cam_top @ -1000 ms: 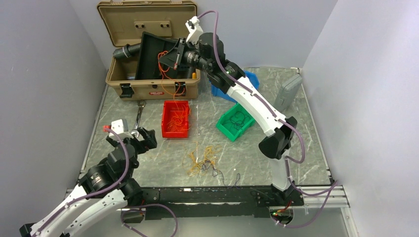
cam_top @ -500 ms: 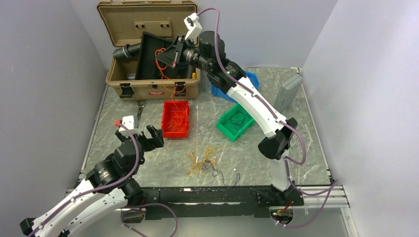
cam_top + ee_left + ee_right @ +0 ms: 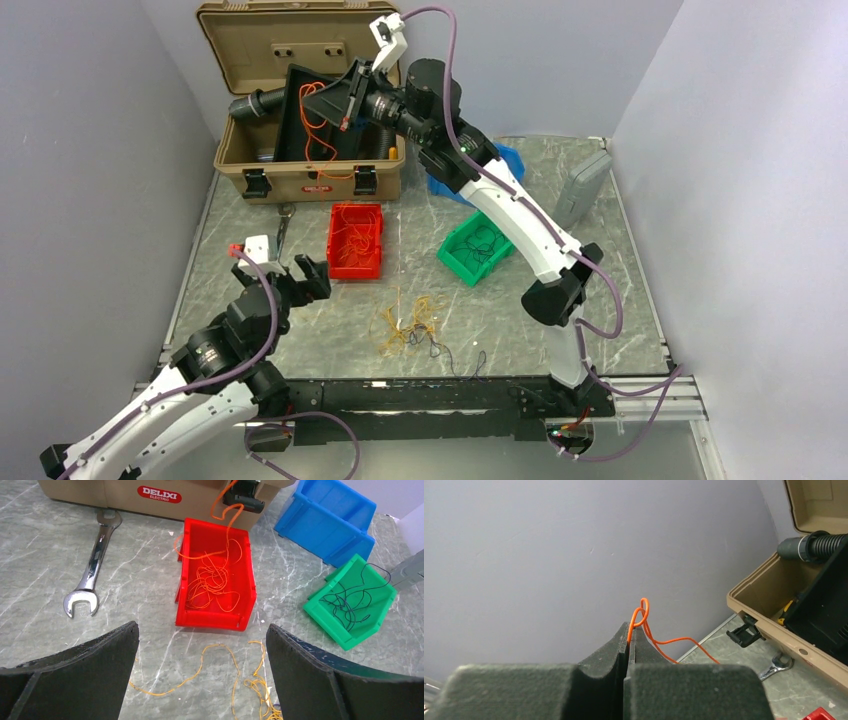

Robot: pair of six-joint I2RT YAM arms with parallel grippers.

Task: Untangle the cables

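A small tangle of thin yellow and orange cables (image 3: 408, 324) with a dark strand lies on the table in front of the bins; part of it shows low in the left wrist view (image 3: 250, 680). My right gripper (image 3: 330, 103) is raised high over the tan case and is shut on an orange cable (image 3: 640, 616), which hangs down in loops (image 3: 312, 135) toward the red bin (image 3: 357, 240). My left gripper (image 3: 285, 275) is open and empty, well above the table left of the tangle, its fingers (image 3: 85, 665) wide apart.
The open tan case (image 3: 300, 100) at the back holds a black corrugated hose (image 3: 255, 103). The red bin (image 3: 215, 580) holds orange wires, the green bin (image 3: 478, 246) holds black wires, and a blue bin (image 3: 330, 520) stands behind. A wrench (image 3: 90, 575) lies left of the red bin.
My right gripper has risen and moved left with the orange cable, pulling its loops up out of the red bin. My left gripper has barely moved.
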